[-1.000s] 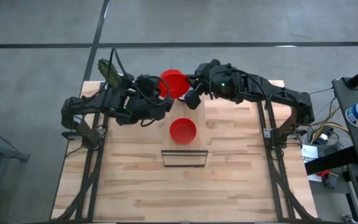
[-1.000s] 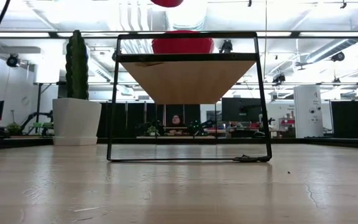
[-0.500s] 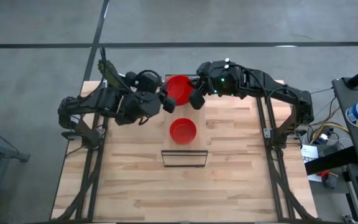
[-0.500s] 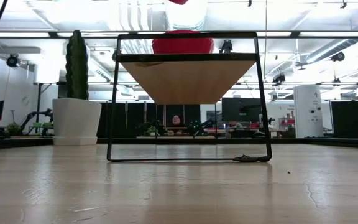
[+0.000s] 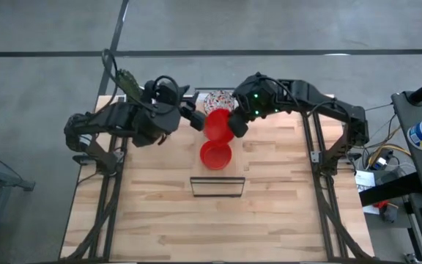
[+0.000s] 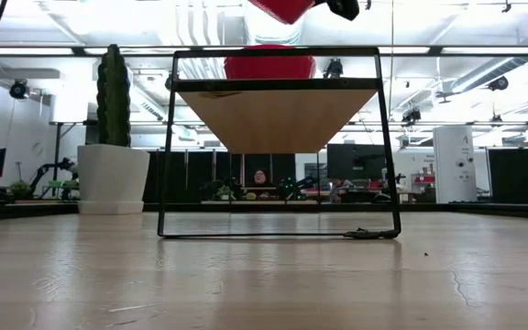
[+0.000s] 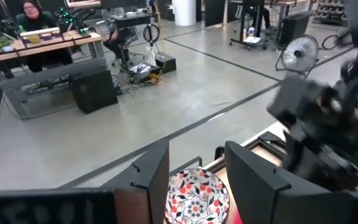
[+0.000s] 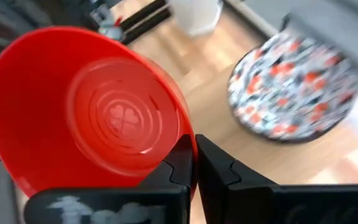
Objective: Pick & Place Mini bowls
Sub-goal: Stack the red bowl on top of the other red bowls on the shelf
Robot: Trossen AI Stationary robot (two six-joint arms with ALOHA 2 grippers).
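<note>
so my right end effector (image 5: 229, 126) was pinched tight on the rim of a red mini bowl (image 5: 217, 125), held tilted just behind and above the other red bowl (image 5: 215, 155) on the little shelf, while my left end effector (image 5: 194, 119) sat open beside it.

A black wire-frame stand (image 6: 278, 142) sits on the wooden tabletop (image 6: 264, 275), carrying a wooden shelf board (image 6: 278, 115) near its top. A red mini bowl (image 6: 269, 64) rests on that shelf. Above it, at the upper edge, a second red bowl (image 6: 287, 8) hangs tilted in the air, with a dark gripper part (image 6: 342, 7) touching its right side. Left of the stand, farther back, a tall green cactus (image 6: 113, 96) stands in a white pot (image 6: 113, 179). Beyond the tabletop lies a workshop room with ceiling lights and desks.
</note>
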